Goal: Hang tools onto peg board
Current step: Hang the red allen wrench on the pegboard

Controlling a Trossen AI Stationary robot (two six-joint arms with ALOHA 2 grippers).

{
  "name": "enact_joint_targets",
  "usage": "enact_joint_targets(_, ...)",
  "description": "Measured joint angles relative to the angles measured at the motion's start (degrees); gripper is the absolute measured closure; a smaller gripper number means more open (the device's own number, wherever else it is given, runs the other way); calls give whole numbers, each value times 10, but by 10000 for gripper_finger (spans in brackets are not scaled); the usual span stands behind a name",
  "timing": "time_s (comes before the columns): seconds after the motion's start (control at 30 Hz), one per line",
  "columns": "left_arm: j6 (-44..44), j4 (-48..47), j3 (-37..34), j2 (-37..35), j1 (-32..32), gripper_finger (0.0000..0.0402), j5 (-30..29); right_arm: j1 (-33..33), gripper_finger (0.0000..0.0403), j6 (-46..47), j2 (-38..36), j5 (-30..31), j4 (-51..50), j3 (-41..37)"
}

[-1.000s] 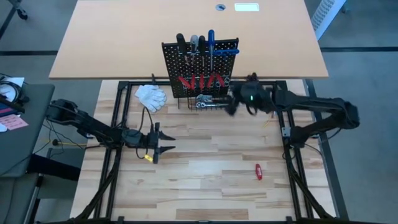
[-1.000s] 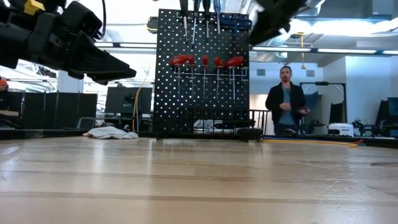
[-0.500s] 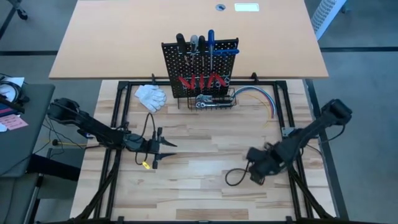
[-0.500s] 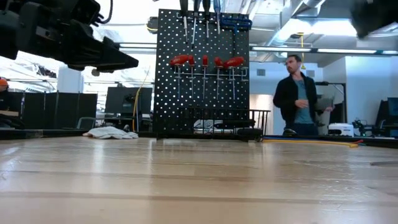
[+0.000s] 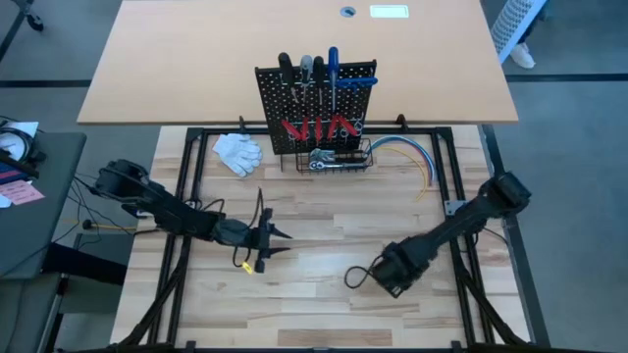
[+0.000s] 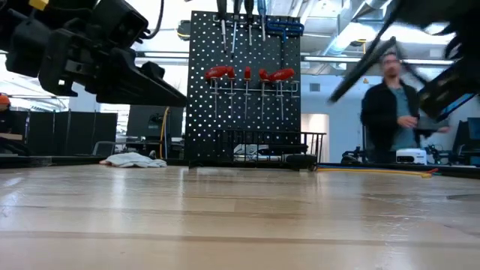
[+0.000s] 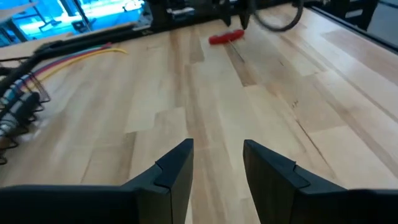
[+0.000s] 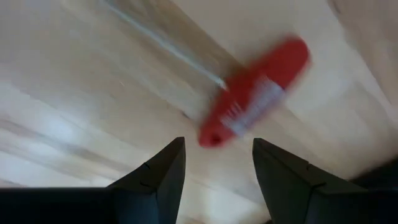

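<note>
We bring the right gripper (image 8: 212, 171) over the last loose tool, a red-handled screwdriver (image 8: 255, 93) lying flat on the table (image 5: 324, 299), well out in front of the peg board (image 5: 316, 106). Its fingers are spread and empty, the handle lying just ahead of the gap. To do this well, we judge we should centre the fingers across the handle's middle, square to its length, so it does not twist as they close.

The left gripper (image 7: 217, 165), likewise spread and empty, waits above the table in front of the peg board.

The right wrist view shows the screwdriver's thin shaft; from above, the right arm (image 5: 461, 226) covers it. The left wrist view catches the tool far off.
</note>
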Motion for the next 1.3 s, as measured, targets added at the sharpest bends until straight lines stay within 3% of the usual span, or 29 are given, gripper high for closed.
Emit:
enact_joint_targets(0.3, -1, -1, 35, 48, -1, 268, 22, -82, 212, -131, 48, 7, 79, 4)
enact_joint_targets(0.63, -2, -2, 52, 58, -1, 268, 23, -146, 212, -245, 12, 301, 155, 65)
enact_joint_targets(0.93, 17, -2, 95, 110, 36, 268, -13, -117, 212, -362, -44, 429, 190, 70)
enact_joint_targets(1.2, -22, -127, 246, 239, 125, 243, -12, -76, 212, -269, -49, 481, 187, -20)
enact_joint_targets(1.3, -45, -155, 289, 275, 158, 222, 17, -58, 212, -221, -49, 488, 188, -52)
